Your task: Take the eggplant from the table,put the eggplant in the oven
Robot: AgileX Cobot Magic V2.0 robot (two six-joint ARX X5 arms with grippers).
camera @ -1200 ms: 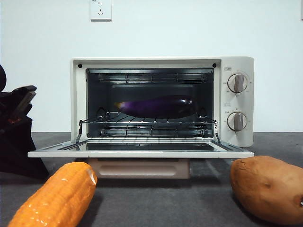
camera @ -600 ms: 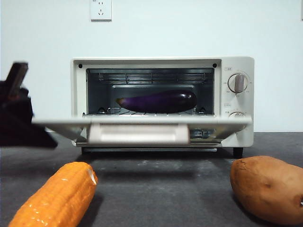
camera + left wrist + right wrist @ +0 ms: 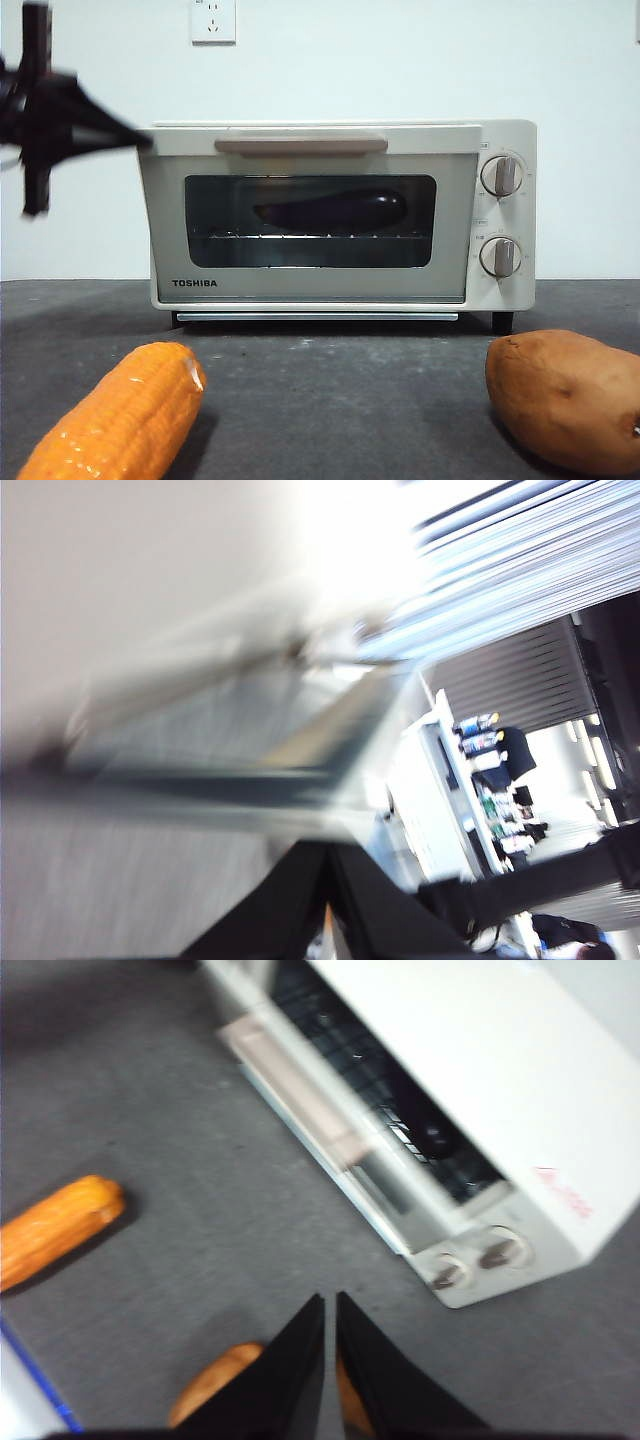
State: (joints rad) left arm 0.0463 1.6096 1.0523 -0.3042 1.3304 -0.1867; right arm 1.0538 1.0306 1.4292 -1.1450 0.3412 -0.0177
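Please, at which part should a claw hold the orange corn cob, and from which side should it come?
Probably across its middle, coming from above. The corn cob lies flat on the table, long and rounded, with bare surface on both sides, so jaws closing across its narrow width should hold it best.

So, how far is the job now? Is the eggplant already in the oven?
Nearly finished. The eggplant lies on the rack inside the oven, and the door is up. The left gripper is by the oven's upper corner, holding nothing. The right gripper waits, shut, above the table. Only pushing the door fully shut seems left.
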